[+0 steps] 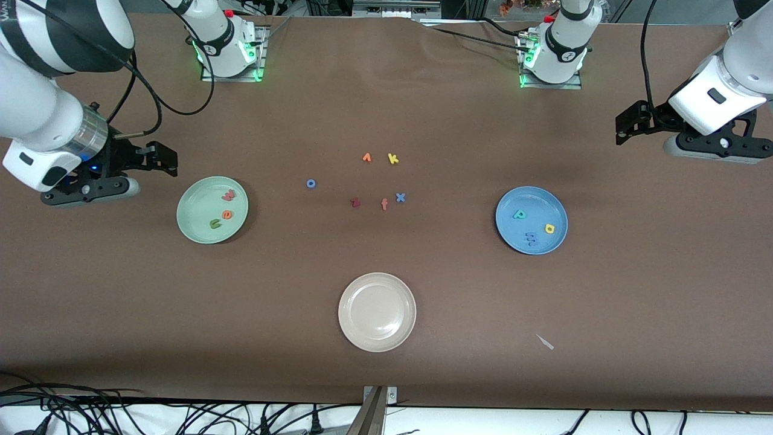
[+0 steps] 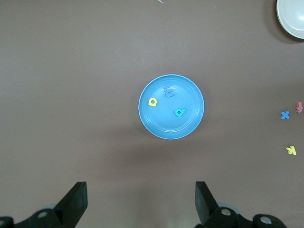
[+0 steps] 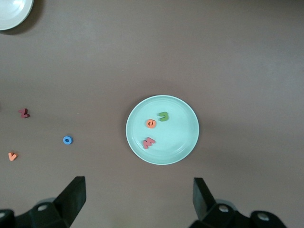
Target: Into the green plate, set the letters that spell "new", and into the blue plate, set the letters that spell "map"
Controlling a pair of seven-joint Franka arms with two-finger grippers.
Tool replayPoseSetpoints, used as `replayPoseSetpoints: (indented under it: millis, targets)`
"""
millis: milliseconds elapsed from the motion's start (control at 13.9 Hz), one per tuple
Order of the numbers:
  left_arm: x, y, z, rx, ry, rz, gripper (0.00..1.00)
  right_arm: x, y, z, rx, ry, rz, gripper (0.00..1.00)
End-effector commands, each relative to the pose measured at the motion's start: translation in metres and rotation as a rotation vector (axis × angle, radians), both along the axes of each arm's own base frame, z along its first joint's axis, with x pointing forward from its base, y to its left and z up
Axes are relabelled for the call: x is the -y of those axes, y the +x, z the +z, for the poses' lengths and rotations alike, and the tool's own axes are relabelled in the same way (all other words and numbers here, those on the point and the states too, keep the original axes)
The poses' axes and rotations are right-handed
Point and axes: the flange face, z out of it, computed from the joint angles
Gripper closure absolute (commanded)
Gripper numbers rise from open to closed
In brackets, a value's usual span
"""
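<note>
The green plate (image 1: 196,211) (image 3: 178,142) holds the pink-red w (image 1: 228,195) (image 3: 148,142), orange e (image 1: 227,214) (image 3: 151,124) and olive-green n (image 1: 215,223) (image 3: 163,116). In the blue plate (image 1: 513,232) (image 2: 190,124) lie the teal p (image 1: 519,214) (image 2: 180,112), yellow a (image 1: 549,228) (image 2: 152,102) and blue m (image 1: 531,238) (image 2: 168,92). My right gripper (image 1: 160,158) (image 3: 138,197) hangs open and empty above the table beside the green plate. Open and empty too, my left gripper (image 1: 625,127) (image 2: 141,199) hovers beside the blue plate.
A cream-white plate (image 1: 377,312) lies nearest the front camera. Mid-table are loose letters: blue o (image 1: 311,183), an orange letter (image 1: 366,157), yellow k (image 1: 393,159), dark red z (image 1: 355,202), salmon f (image 1: 384,204), blue x (image 1: 400,197). A pale scrap (image 1: 545,342) lies near the front edge.
</note>
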Motion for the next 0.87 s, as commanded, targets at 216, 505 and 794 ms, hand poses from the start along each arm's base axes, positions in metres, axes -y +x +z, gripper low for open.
replayPoseSetpoints:
  millis: [216,505,794]
  targets:
    - [0.019,-0.003,0.007,0.002,0.009,-0.048,0.00,-0.007,0.008,0.006,-0.005,-0.009,0.014,0.00]
    - [0.024,-0.004,0.011,0.012,0.017,-0.057,0.00,-0.001,0.009,0.002,-0.017,-0.012,0.006,0.00]
    - [0.025,-0.003,0.011,0.013,0.019,-0.057,0.00,-0.004,0.009,0.001,-0.017,-0.011,0.008,0.00]
